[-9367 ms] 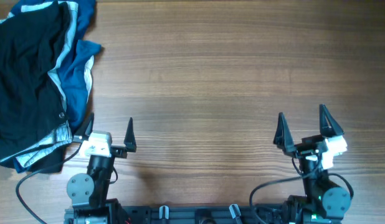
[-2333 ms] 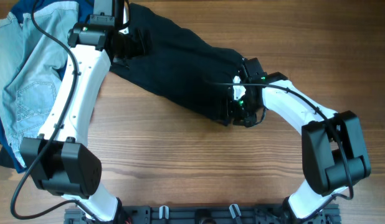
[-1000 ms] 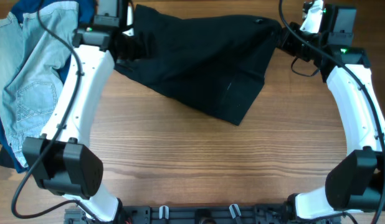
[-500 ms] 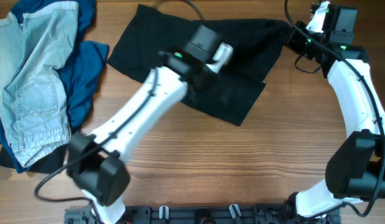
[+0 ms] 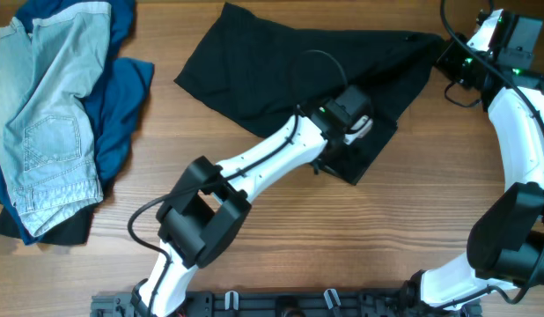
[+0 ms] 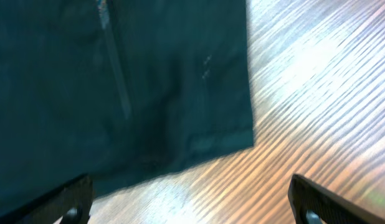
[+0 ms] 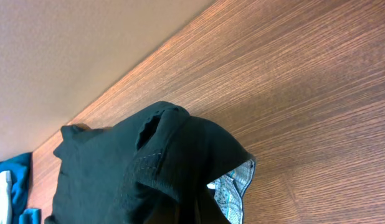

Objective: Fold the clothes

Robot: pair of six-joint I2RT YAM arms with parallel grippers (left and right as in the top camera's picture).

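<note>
A black fabric garment (image 5: pixel 281 62) is lying spread across the far middle of the brown wooden table (image 5: pixel 342 255). Its broad body is resting flat on the wood and narrowing to a corner that is pointing toward the near side. The left gripper (image 6: pixel 192 200) is hovering over that near corner, its arm reaching diagonally across the table from the near-left base. In the left wrist view its two dark fingers (image 6: pixel 71 200) are standing wide apart at the lower corners of the picture, with nothing between them. Under them the hemmed edge and corner of the cloth are lying flat, and bare wood is showing to the right and below. I cannot tell whether the fingertips are touching the cloth.

The right gripper (image 5: pixel 450 60) is sitting at the far right of the table, and the far right corner of the black garment is stretching up into it. In the right wrist view the cloth is bunching into a raised fold just in front of the camera, off the wood, and a pale dotted lining (image 7: pixel 233 186) is showing underneath. The fingers themselves are hiding behind the fabric, but the gathered, lifted corner is showing the pincer clamped on it.

At the far left, well apart from the black garment, a pile is lying. In it a light blue denim garment (image 5: pixel 43 106) is resting on a dark blue cloth (image 5: pixel 118 106), and another black cloth (image 5: pixel 56 231) is peeking out at the near edge
</note>
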